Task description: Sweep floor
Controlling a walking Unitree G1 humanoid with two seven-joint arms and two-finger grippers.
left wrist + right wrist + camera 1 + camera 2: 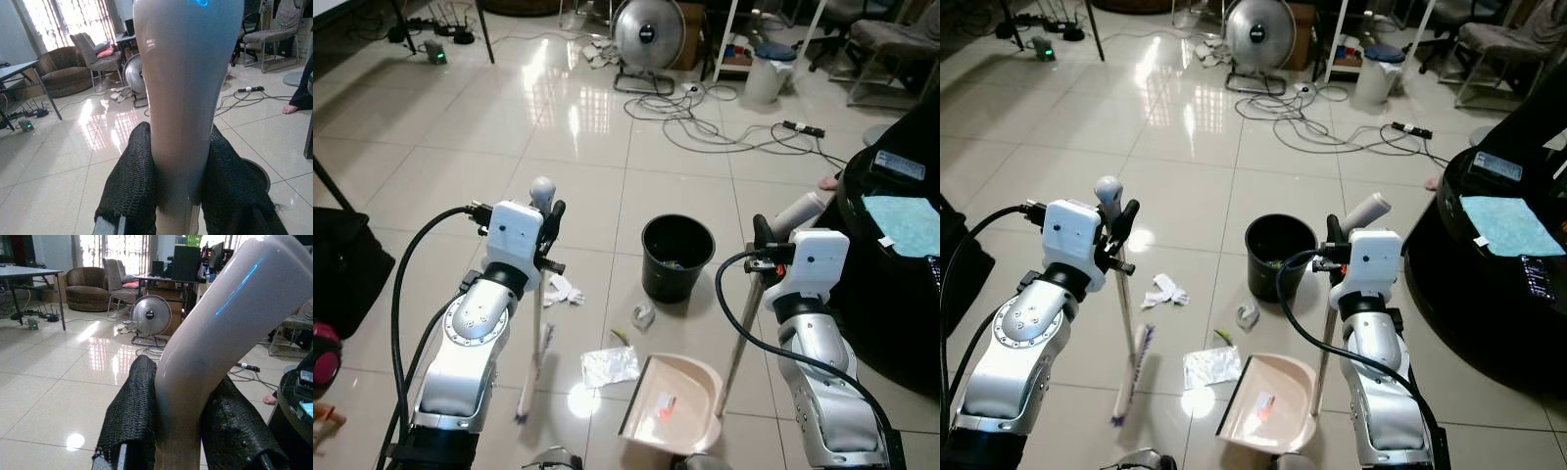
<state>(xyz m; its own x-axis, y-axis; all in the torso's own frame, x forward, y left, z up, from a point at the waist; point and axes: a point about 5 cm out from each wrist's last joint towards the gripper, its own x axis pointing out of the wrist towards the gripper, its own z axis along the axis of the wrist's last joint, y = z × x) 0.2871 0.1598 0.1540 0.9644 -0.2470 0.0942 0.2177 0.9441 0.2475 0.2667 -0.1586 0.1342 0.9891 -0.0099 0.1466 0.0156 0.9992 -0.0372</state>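
Left gripper (548, 230) clamps the broom (536, 323) handle, bristles down on the floor (431, 166) beside crumpled paper (610, 365). Right gripper (767, 240) grips the dustpan (674, 401) handle, pan resting before the black bin (677, 257).

A lived-in home room doubling as an office. Glossy tiled floor (440, 166) spreads ahead of both end effectors, with a standing fan (648, 31) and loose cables (724, 122) beyond them. Farther back stand a brown sofa (88, 289), chairs (122, 286), and a desk with a computer tower (183, 262).
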